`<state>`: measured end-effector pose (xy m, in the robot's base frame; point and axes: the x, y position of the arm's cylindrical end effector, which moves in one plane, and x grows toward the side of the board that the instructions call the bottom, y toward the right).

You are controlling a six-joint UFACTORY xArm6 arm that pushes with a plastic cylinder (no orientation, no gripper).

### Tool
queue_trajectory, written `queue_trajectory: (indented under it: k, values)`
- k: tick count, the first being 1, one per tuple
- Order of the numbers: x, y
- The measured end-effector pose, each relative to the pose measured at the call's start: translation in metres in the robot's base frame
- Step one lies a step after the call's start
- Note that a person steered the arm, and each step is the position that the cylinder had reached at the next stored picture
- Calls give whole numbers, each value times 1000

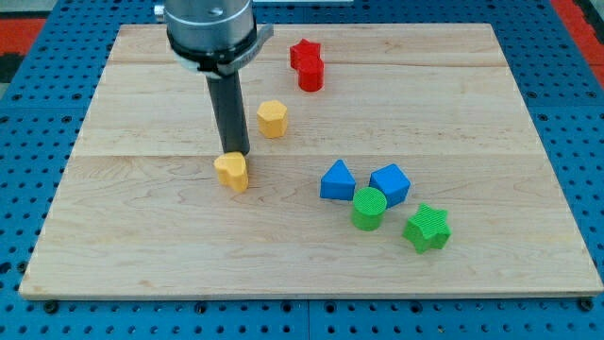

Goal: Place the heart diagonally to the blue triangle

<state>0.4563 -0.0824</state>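
The yellow heart (232, 173) lies left of the board's middle. My tip (236, 153) rests just above it in the view, touching or almost touching its upper edge. The blue triangle (337, 180) lies to the heart's right, well apart from it. A blue cube (390, 183) sits right beside the triangle, and a green cylinder (368, 209) sits just below the two.
A yellow hexagon block (272, 119) lies up and right of my tip. A red star (304, 54) and a red cylinder (311, 75) touch near the view's top. A green star (427, 228) lies at the lower right. The wooden board (142, 246) rests on a blue pegboard.
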Motion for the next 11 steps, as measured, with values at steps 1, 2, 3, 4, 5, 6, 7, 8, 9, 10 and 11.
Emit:
queue_trajectory:
  k: [1, 2, 3, 4, 5, 6, 7, 8, 9, 10, 11]
  values:
    - [35, -21]
    - [-1, -48]
    - [65, -43]
    - [101, 21]
    - [113, 24]
    - [91, -42]
    - [60, -14]
    - [56, 42]
    - [56, 64]
    - [51, 70]
    - [57, 110]
